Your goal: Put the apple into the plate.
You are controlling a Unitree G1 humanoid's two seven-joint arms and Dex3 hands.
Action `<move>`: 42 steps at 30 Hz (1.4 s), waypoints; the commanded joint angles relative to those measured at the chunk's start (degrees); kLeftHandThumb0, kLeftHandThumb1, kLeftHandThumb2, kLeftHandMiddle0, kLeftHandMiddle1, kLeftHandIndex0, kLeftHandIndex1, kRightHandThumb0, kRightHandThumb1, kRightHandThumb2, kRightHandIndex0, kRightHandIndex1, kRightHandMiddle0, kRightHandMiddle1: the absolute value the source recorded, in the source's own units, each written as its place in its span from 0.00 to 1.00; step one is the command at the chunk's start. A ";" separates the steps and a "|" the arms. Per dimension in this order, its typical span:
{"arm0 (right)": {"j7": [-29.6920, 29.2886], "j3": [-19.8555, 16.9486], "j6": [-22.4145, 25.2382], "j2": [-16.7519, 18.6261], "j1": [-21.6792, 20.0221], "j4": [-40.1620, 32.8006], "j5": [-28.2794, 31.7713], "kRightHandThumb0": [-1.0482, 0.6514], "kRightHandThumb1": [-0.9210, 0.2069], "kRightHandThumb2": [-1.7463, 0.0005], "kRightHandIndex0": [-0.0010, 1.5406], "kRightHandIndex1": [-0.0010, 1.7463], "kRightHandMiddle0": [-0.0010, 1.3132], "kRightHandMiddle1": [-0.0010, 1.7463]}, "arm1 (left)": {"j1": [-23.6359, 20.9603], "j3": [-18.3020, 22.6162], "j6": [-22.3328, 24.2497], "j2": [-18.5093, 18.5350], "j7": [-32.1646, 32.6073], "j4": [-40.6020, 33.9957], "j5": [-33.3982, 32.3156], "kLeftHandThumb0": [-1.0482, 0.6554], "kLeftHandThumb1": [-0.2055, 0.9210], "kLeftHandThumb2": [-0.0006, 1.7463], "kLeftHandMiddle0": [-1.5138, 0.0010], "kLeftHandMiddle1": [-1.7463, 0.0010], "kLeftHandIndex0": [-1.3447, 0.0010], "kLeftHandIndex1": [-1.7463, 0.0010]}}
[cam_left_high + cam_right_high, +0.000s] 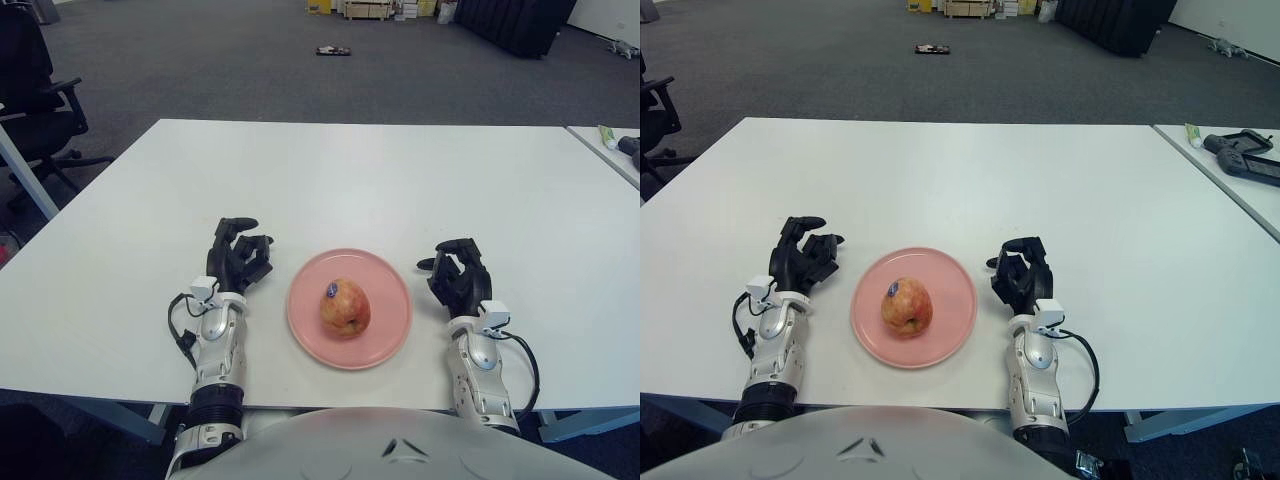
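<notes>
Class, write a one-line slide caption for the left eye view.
Apple sits on the pink plate, left hand and right hand flanking it, holding nothing.
</notes>
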 commanded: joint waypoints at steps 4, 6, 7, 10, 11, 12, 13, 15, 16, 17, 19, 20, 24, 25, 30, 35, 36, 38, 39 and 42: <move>-0.51 -0.31 1.23 1.38 0.11 0.93 0.08 0.39 0.21 0.51 0.38 0.82 0.26 1.00 | 1.07 -2.23 0.77 1.57 1.54 0.13 3.89 0.61 0.53 0.65 0.57 0.18 0.69 0.00; -0.50 -0.32 1.32 1.37 0.10 0.92 0.14 0.39 0.21 0.51 0.38 0.82 0.26 1.00 | 1.20 -2.88 0.35 2.06 2.09 0.57 5.39 0.61 0.52 0.66 0.56 0.17 0.68 0.00; -0.50 -0.33 1.37 1.37 0.10 0.92 0.16 0.39 0.21 0.51 0.38 0.82 0.26 1.00 | 1.25 -3.14 0.18 2.24 2.35 0.73 5.94 0.61 0.51 0.67 0.56 0.17 0.68 0.00; -0.41 -0.30 1.53 1.38 0.12 0.87 0.25 0.39 0.21 0.51 0.38 0.82 0.26 1.00 | 1.42 -3.85 -0.16 2.46 3.00 1.34 7.30 0.61 0.49 0.68 0.55 0.18 0.67 0.00; -0.37 -0.28 1.57 1.39 0.14 0.85 0.30 0.39 0.21 0.51 0.38 0.82 0.26 1.00 | 1.44 -4.02 -0.30 2.50 3.09 1.50 7.50 0.61 0.49 0.68 0.54 0.18 0.67 0.00; -0.34 -0.27 1.59 1.39 0.14 0.84 0.33 0.39 0.21 0.51 0.38 0.82 0.26 1.00 | 1.43 -4.12 -0.41 2.53 3.16 1.60 7.58 0.61 0.48 0.69 0.54 0.18 0.67 0.00; -0.28 -0.26 1.62 1.41 0.14 0.79 0.44 0.39 0.21 0.51 0.38 0.82 0.26 1.00 | 1.43 -4.26 -0.70 2.56 3.06 1.80 7.53 0.61 0.48 0.69 0.54 0.17 0.67 0.00; -0.20 -0.25 1.66 1.43 0.14 0.73 0.55 0.39 0.21 0.51 0.38 0.82 0.26 1.00 | 1.42 -4.45 -1.09 2.62 2.95 2.08 7.44 0.61 0.47 0.70 0.53 0.17 0.67 0.00; -0.20 -0.23 1.68 1.45 0.17 0.65 0.55 0.39 0.21 0.51 0.38 0.82 0.26 1.00 | 1.42 -4.53 -1.40 2.61 2.85 2.26 7.33 0.61 0.47 0.70 0.53 0.17 0.67 0.00; -0.26 -0.19 1.82 1.47 0.21 0.54 0.51 0.39 0.21 0.51 0.38 0.82 0.25 1.00 | 1.43 -4.61 -1.65 2.58 2.84 2.43 7.27 0.61 0.47 0.70 0.53 0.17 0.67 0.00; -0.45 -0.17 2.24 1.51 0.26 0.32 0.44 0.39 0.20 0.52 0.37 0.82 0.25 1.00 | 1.43 -4.75 -1.97 2.51 2.86 2.72 7.15 0.61 0.47 0.70 0.53 0.18 0.67 0.00; -0.56 -0.18 2.47 1.53 0.28 0.21 0.40 0.39 0.20 0.52 0.37 0.82 0.25 1.00 | 1.42 -4.79 -2.05 2.49 2.89 2.83 7.10 0.61 0.47 0.70 0.53 0.18 0.66 0.00; -1.09 -0.28 3.28 1.62 0.33 -0.13 0.21 0.40 0.19 0.53 0.37 0.82 0.25 1.00 | 1.41 -4.84 -2.21 2.23 2.76 3.20 6.56 0.61 0.47 0.69 0.52 0.19 0.66 0.00; -1.14 -0.28 3.35 1.62 0.34 -0.17 0.21 0.40 0.19 0.53 0.37 0.82 0.24 1.00 | 1.40 -4.84 -2.26 2.20 2.74 3.26 6.49 0.61 0.47 0.69 0.52 0.19 0.66 0.00; -1.35 -0.31 3.42 1.69 0.34 -0.37 0.41 0.40 0.17 0.55 0.36 0.82 0.23 1.00 | 1.41 -4.94 -2.65 1.96 2.44 3.61 5.81 0.61 0.48 0.69 0.52 0.20 0.66 0.00; -1.37 -0.29 3.35 1.67 0.35 -0.42 0.42 0.40 0.17 0.54 0.36 0.81 0.24 1.00 | 1.45 -5.01 -3.02 1.97 2.34 3.92 5.57 0.61 0.47 0.69 0.53 0.20 0.65 0.00; -1.37 -0.28 3.34 1.67 0.35 -0.42 0.41 0.40 0.18 0.54 0.36 0.81 0.24 1.00 | 1.44 -5.02 -3.09 1.98 2.33 3.98 5.57 0.61 0.47 0.69 0.52 0.20 0.65 0.00; -1.28 -0.28 3.32 1.62 0.38 -0.43 0.48 0.40 0.18 0.53 0.37 0.81 0.24 1.00 | 1.43 -5.07 -3.38 1.97 2.36 4.19 5.64 0.61 0.46 0.70 0.52 0.20 0.64 0.00; -1.23 -0.28 3.32 1.60 0.40 -0.45 0.52 0.40 0.18 0.53 0.37 0.81 0.24 1.00 | 1.44 -5.09 -3.51 1.96 2.38 4.27 5.68 0.61 0.46 0.70 0.52 0.20 0.64 0.00; -1.09 -0.26 3.35 1.58 0.48 -0.57 0.66 0.39 0.19 0.53 0.37 0.82 0.25 1.00 | 1.45 -5.15 -3.85 1.97 2.43 4.46 5.78 0.61 0.45 0.70 0.52 0.19 0.65 0.00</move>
